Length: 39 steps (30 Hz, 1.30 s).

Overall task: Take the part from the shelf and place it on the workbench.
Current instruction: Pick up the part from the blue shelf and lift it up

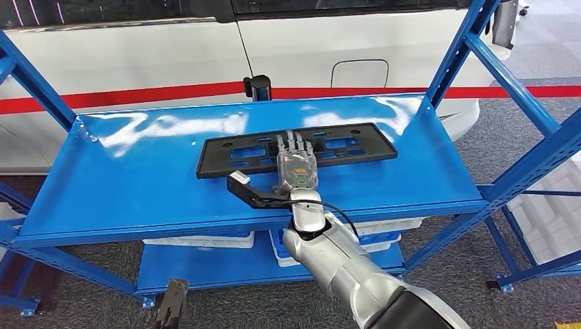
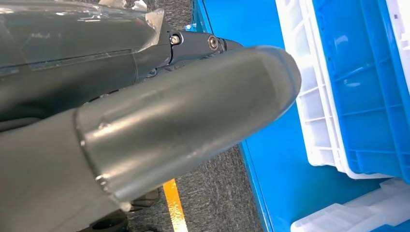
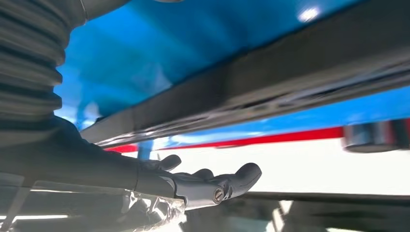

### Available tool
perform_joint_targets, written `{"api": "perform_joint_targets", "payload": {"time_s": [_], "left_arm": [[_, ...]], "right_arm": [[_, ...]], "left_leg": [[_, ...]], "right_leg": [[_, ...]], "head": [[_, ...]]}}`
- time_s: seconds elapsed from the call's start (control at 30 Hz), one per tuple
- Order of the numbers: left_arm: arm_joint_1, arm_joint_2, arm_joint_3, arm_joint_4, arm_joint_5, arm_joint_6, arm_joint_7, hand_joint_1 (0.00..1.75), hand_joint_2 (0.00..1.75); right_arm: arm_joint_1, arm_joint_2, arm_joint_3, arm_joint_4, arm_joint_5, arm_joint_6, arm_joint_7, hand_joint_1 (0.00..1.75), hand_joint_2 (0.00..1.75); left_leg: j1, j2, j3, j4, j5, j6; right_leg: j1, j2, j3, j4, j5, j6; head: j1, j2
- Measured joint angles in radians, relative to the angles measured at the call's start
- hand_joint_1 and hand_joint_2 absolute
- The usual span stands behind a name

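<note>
The part [image 1: 296, 149], a long flat black plastic panel w/ rectangular cutouts, lies flat on the top level of the blue shelf [image 1: 123, 185], roughly centred and nearer the back edge, its long side running across the shelf.

The right robot hand [image 1: 294, 164] reaches in over the shelf's front edge, palm down, fingers [image 1: 291, 144] stretched forward and slightly spread, lying over the middle of the part's near edge. The black wrist camera sticks out to the robot's left, just off the part, over bare shelf. Fingers are apart, not curled round anything; whether they actually press on the part can't be told from the head view. In the right wrist view the right robot hand [image 3: 193, 181] shows w/ fingers extended and nothing between them, and the part [image 3: 270, 82] appears as a dark band against the blue surface.

The left robot hand [image 2: 145, 121] hangs low beside the shelf; the left wrist view shows a thick grey thumb and dark fingers close up, but open vs closed can't be told. Past it sit blue-and-white bins [image 2: 358, 92] on the lower shelf level.

Behind the shelf stands a white car [image 1: 171, 48], w/ a red belt barrier [image 1: 137, 98] and its post [image 1: 258, 87] in front of it. Grey carpet floor [image 1: 534, 62].
</note>
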<state>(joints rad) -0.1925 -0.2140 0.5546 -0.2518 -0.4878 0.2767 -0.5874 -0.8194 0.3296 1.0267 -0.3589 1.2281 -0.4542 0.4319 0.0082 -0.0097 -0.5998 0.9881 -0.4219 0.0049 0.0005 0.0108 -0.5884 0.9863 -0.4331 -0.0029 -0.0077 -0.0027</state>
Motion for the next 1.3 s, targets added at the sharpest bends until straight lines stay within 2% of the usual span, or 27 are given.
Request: {"api": "perform_joint_targets", "payload": {"time_s": [0.03,0.07,0.17,0.2,0.23,0.57,0.87,1.0,1.1,1.27,1.3], "left_arm": [[0.000,0.000,0.000,0.000,0.000,0.001,-0.001,0.00,0.00],[0.000,0.000,0.001,0.000,-0.001,0.002,-0.002,0.00,0.00],[0.000,0.000,0.001,0.000,-0.003,0.005,-0.005,0.00,0.00],[0.000,0.000,0.002,0.000,-0.003,0.006,-0.005,0.00,0.00],[0.000,0.000,0.002,0.000,-0.004,0.007,-0.006,0.00,0.00],[-0.001,0.000,0.002,0.000,-0.005,0.018,-0.014,0.00,0.00],[-0.001,0.000,0.002,0.000,-0.006,0.018,-0.032,0.00,0.00],[-0.005,-0.005,0.008,0.000,0.021,0.033,-0.083,0.00,0.00],[-0.009,-0.010,0.018,0.000,0.028,0.069,-0.109,0.00,0.00],[-0.013,-0.012,0.024,0.000,0.051,0.028,-0.107,0.00,0.00],[-0.013,-0.012,0.027,0.000,0.058,0.017,-0.107,0.00,0.44]], "right_arm": [[0.000,-0.002,-0.021,0.004,0.023,-0.009,0.007,0.01,1.75],[0.000,-0.005,-0.040,0.008,0.045,-0.017,0.011,0.21,1.75],[0.002,-0.010,-0.091,0.016,0.102,-0.035,0.017,1.45,1.75],[0.003,-0.010,-0.104,0.018,0.118,-0.038,0.019,1.68,1.75],[0.005,-0.011,-0.117,0.021,0.132,-0.040,0.019,1.73,1.75],[0.020,0.009,-0.239,0.025,0.257,-0.075,-0.034,1.75,1.75],[0.024,0.010,-0.256,0.020,0.267,-0.087,-0.055,1.75,1.75],[0.058,0.011,-0.289,-0.057,0.249,-0.144,-0.121,1.75,1.75],[0.073,0.011,-0.291,-0.130,0.238,-0.161,-0.137,1.75,1.75],[0.089,0.011,-0.291,-0.186,0.254,-0.180,-0.154,1.75,1.75],[0.096,0.011,-0.291,-0.210,0.267,-0.185,-0.164,1.75,1.75]], "left_leg": [[0.000,0.000,0.000,0.000,0.000,0.000],[0.000,0.000,0.000,0.000,0.000,0.000],[0.000,0.000,0.000,0.000,0.000,0.000],[0.000,0.000,0.000,0.000,0.000,0.000],[0.000,0.000,0.000,0.000,0.000,0.000],[0.000,0.000,0.000,0.000,0.000,0.000],[0.000,0.000,0.000,0.000,0.000,0.000],[0.000,0.001,-0.001,0.000,0.000,0.000],[0.000,0.001,-0.001,0.000,0.000,0.000],[0.000,0.001,-0.001,0.000,0.000,0.000],[0.000,0.001,-0.001,0.000,0.000,0.000]], "right_leg": [[0.000,0.000,0.000,0.000,0.000,0.000],[0.000,0.000,0.000,0.000,0.000,0.000],[0.000,0.000,0.000,0.000,0.000,0.000],[0.000,0.000,0.000,0.000,0.000,0.000],[0.000,0.000,0.000,0.000,0.000,0.000],[0.000,0.000,-0.001,0.000,0.000,0.000],[0.000,0.000,-0.001,0.000,0.000,0.000],[0.000,0.001,0.000,0.000,0.000,0.000],[0.000,0.001,-0.001,0.000,0.000,0.000],[0.000,0.001,-0.001,0.000,0.000,0.000],[0.000,0.001,-0.001,0.000,0.000,0.000]], "head": [[0.000,0.000],[0.000,0.000],[0.000,0.000],[0.000,0.000],[0.000,0.000],[0.000,0.000],[0.000,0.000],[0.000,0.000],[0.000,0.000],[0.000,0.000],[0.000,0.000]]}}
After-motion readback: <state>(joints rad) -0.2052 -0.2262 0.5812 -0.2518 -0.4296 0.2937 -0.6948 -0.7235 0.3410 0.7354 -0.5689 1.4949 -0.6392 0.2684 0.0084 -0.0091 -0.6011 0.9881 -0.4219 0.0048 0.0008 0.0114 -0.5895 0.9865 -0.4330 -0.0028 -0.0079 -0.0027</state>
